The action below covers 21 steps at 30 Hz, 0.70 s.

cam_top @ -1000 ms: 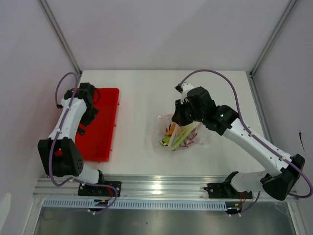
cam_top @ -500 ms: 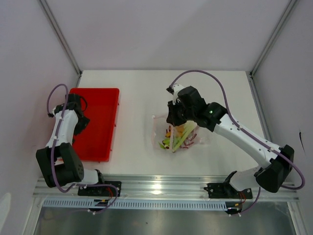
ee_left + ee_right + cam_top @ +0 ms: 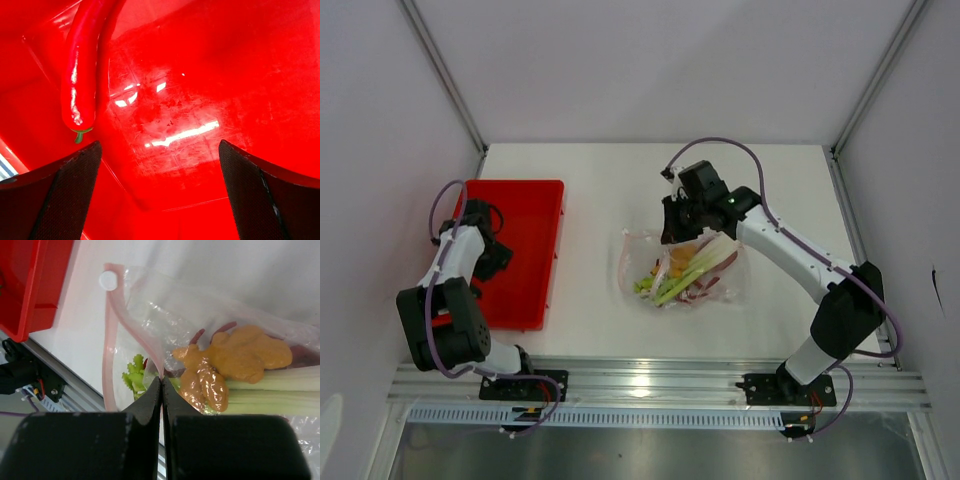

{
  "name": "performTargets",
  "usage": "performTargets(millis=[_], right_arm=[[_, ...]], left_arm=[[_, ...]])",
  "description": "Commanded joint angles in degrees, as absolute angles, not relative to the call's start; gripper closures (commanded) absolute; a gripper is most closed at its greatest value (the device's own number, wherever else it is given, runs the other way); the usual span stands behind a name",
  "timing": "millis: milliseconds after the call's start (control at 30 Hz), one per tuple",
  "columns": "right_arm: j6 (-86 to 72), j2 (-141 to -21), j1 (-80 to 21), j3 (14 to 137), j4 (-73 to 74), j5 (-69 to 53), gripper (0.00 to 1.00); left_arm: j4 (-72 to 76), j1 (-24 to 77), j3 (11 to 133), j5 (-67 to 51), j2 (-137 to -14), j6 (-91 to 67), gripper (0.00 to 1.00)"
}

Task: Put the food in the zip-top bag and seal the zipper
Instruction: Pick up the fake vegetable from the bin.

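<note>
Loading isn't done — your right claw (image 3: 161,390) pinches the pink-red zipper strip (image 3: 112,325) of the clear floppy bag (image 3: 165,315) on the worktop (image 3: 600,180) (green stalks (image 3: 260,390) inside). Your left claw (image 3: 159,145), spread, hangs by the glossy red chili (image 3: 80,75): grasp it next.

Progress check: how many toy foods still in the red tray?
1: a glossy red toy chili in the red plastic tray, beside its wall. The left arm covers part of it, so others may be hidden.

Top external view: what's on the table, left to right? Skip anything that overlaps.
red tray → zip-top bag holding the food → right arm's elbow
</note>
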State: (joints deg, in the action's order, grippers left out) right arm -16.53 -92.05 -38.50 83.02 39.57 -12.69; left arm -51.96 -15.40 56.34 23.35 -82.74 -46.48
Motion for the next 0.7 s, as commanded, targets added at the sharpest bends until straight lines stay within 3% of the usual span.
performTargets(millis=[0, 67, 200, 333, 400, 433, 500, 667], right_arm=[[-16.6, -91.9, -37.5, 89.1, 41.0, -16.8, 1.00], [-15.8, -93.2, -36.4, 91.2, 44.0, -17.7, 1.00], [-18.7, -93.5, -33.2, 92.0, 44.6, -24.1, 1.00], [-19.3, -92.0, -30.9, 91.0, 44.3, -25.5, 1.00], [-18.9, -92.0, -30.1, 90.8, 44.0, -26.1, 1.00], [-18.9, -92.0, -29.9, 90.8, 43.8, -26.5, 1.00], [-19.2, -92.6, -28.8, 90.6, 43.6, -27.6, 1.00], [-20.3, -93.4, -27.0, 91.3, 42.8, -29.6, 1.00]], left_arm=[[-50.6, -16.3, 57.1, 25.7, -81.3, -46.8, 0.01], [-48.0, -16.3, 57.8, 27.6, -80.8, -44.7, 0.01], [-44.9, -18.5, 58.0, 30.9, -83.4, -36.7, 0.21], [-36.6, -21.0, 53.9, 30.0, -81.0, -27.6, 0.20], [-31.1, -23.6, 53.2, 25.5, -78.4, -22.6, 0.13], [-29.9, -24.6, 52.5, 24.4, -78.2, -21.6, 0.05], [-29.6, -27.4, 52.6, 24.3, -80.1, -20.6, 0.02], [-25.1, -28.1, 50.5, 24.0, -84.5, -12.3, 0.01]])
